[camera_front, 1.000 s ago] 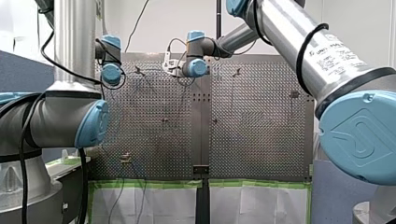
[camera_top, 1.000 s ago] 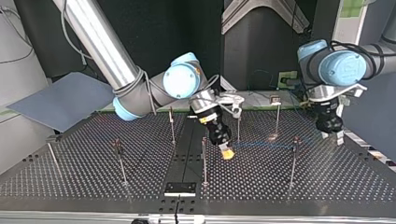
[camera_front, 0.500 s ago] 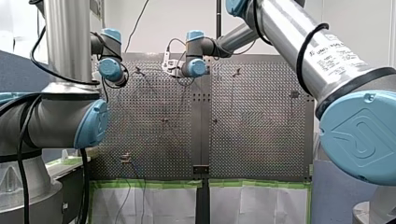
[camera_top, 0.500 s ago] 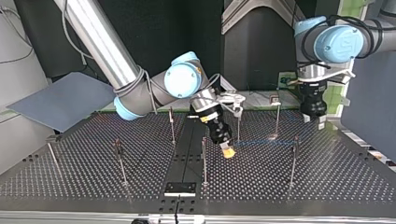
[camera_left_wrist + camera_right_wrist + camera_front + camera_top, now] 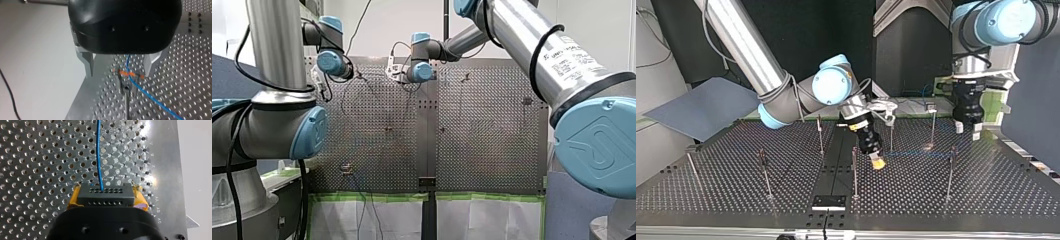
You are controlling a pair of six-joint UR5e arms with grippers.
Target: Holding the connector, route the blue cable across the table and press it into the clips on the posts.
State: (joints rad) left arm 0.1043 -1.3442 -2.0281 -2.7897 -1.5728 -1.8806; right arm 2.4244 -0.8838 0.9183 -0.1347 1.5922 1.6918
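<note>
My right gripper (image 5: 106, 196) is shut on a black connector (image 5: 104, 194), gripped between its yellow pads (image 5: 73, 197). From the connector a blue cable (image 5: 98, 152) runs straight ahead over the perforated table. In the top view my right gripper (image 5: 878, 162) hangs low near the middle posts, and the blue cable (image 5: 916, 154) stretches toward the post (image 5: 950, 170) at the right. My left gripper (image 5: 967, 131) is raised behind that post and open. In the left wrist view its metal fingers (image 5: 90, 65) stand apart above an orange clip (image 5: 124, 73) with the cable (image 5: 150, 98) in it.
Several thin posts stand on the perforated table (image 5: 736, 190), among them one (image 5: 854, 170) just beside my right gripper and one (image 5: 765, 172) at the top view's left. A grey board (image 5: 701, 107) leans at the far left. A black block (image 5: 828, 202) sits at the near edge.
My left arm has lifted and swung leftward in the top view, its gripper open and empty. My right gripper has stayed almost still with the connector.
</note>
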